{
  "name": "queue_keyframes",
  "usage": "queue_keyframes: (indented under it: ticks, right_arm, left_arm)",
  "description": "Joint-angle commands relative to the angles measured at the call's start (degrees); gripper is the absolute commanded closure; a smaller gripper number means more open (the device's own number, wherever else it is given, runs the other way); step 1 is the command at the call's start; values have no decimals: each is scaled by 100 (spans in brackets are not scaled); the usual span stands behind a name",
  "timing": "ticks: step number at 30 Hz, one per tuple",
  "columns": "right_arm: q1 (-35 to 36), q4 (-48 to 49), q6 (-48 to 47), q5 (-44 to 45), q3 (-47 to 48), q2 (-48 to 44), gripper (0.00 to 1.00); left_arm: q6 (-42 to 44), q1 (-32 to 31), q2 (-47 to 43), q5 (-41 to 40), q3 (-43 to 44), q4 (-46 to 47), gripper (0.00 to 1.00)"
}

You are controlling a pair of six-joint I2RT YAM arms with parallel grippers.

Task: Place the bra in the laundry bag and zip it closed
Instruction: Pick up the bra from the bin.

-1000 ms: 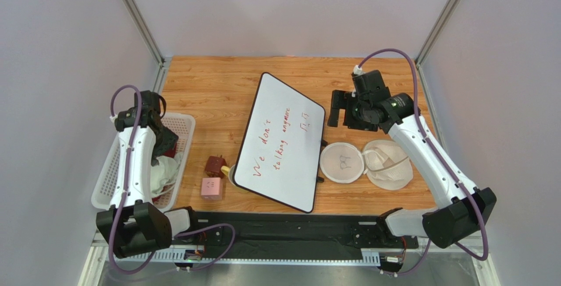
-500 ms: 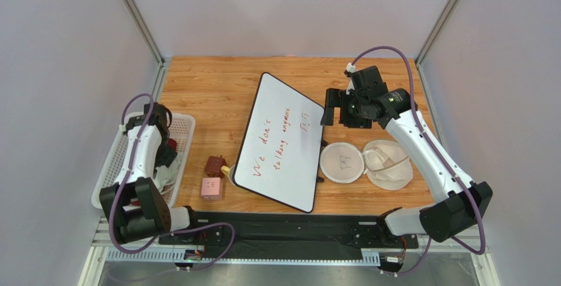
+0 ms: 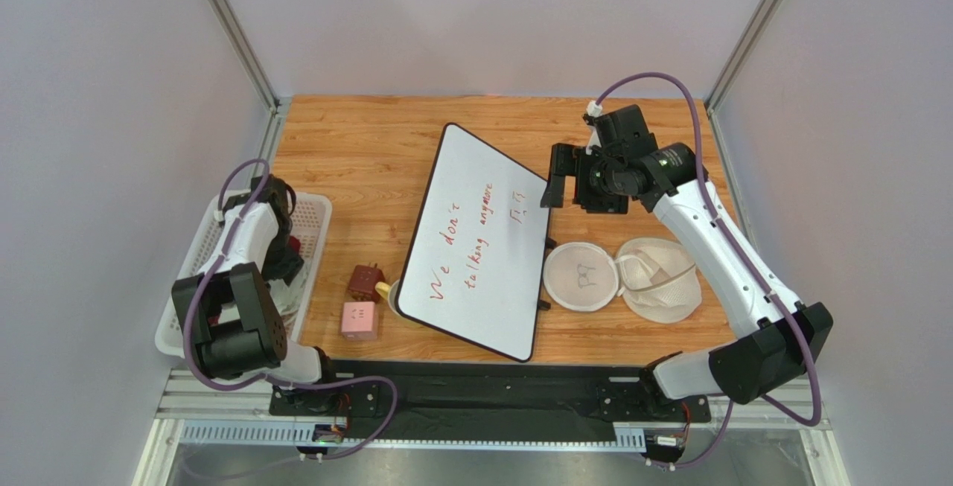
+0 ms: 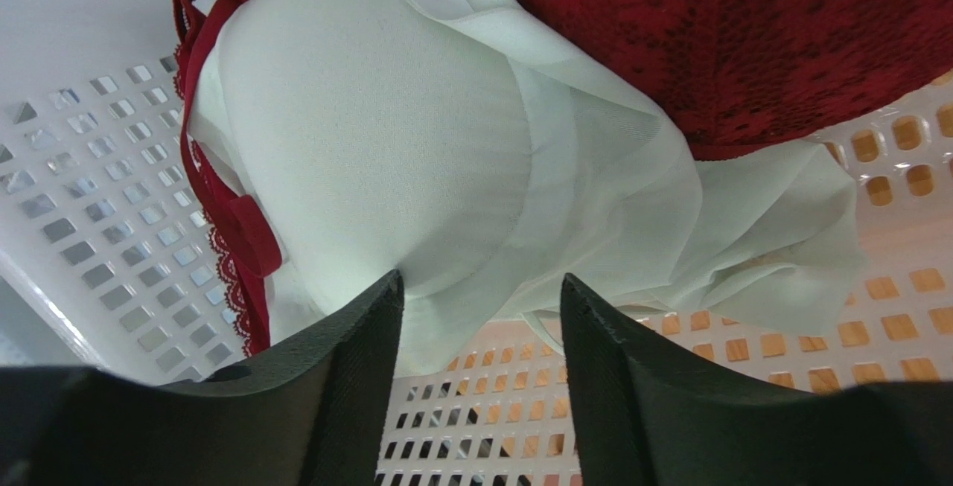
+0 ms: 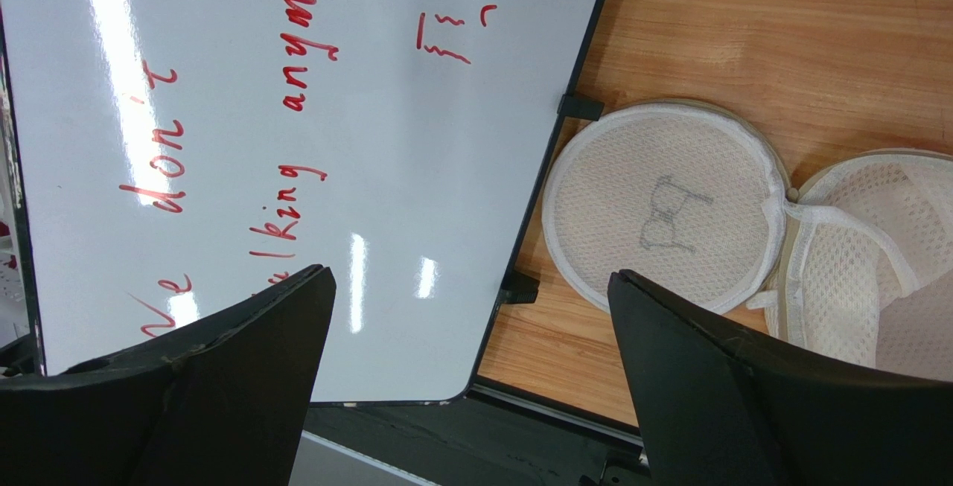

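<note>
Spotted the bra (image 4: 783,40) down in the white basket (image 4: 90,173) at the left edge of the overhead view, not on the tabletop (image 3: 358,151). From the left wrist camera: maroon lace cup filling the upper right, half buried under a white cloth (image 4: 380,151), with one thin strap (image 4: 229,213) running top to bottom down the left side of the frame. Can't tell the long axis of the whole thing, too bunched up. Left gripper (image 4: 475,330) hanging right over that cloth, fingers partly spread, pinching nothing.

Over on the right half of the overhead view, found the laundry bag (image 3: 660,280) lying unzipped just beside the whiteboard (image 3: 475,240). Lid (image 3: 582,276) flopped flat to the left with the little bra icon facing up, so stretched left to right overall. Right gripper (image 5: 464,285) hovering above board and lid, spread wide, holding nothing.
</note>
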Motion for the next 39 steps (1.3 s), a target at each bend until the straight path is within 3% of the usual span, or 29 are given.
queue_keyframes:
  ticks: [1, 3, 6, 9, 10, 12, 21, 32, 35, 39]
  right_arm:
    - [36, 24, 167, -31, 244, -53, 0]
    - [27, 24, 211, -57, 183, -71, 0]
    - [36, 33, 264, -58, 103, -115, 0]
    - [27, 33, 281, -57, 86, -194, 0]
    - [27, 24, 299, -58, 94, -220, 0]
    - [36, 6, 290, -93, 112, -238, 0]
    - [97, -186, 299, -365, -37, -335, 1]
    - [888, -416, 35, -13, -37, -458, 0]
    - [888, -389, 114, -101, -11, -431, 0]
    - [888, -389, 167, -172, 199, -414, 0]
  left_arm:
    - [-208, 49, -126, 55, -191, -95, 33]
    - [-146, 49, -127, 37, -332, 98, 32]
    - [-129, 58, 75, 2, -341, 177, 44]
    - [-85, 58, 24, -121, -227, 98, 69]
    - [-59, 58, -47, -121, -209, 81, 86]
    - [-49, 58, -344, -77, -122, 11, 100]
    - [-181, 58, -2172, 257, 704, -833, 100]
    - [-138, 58, -2649, 274, 3119, -1985, 100]
    - [56, 49, -2973, 984, 3585, -1678, 100]
    - [-66, 49, -3027, 2940, 3825, -521, 100]
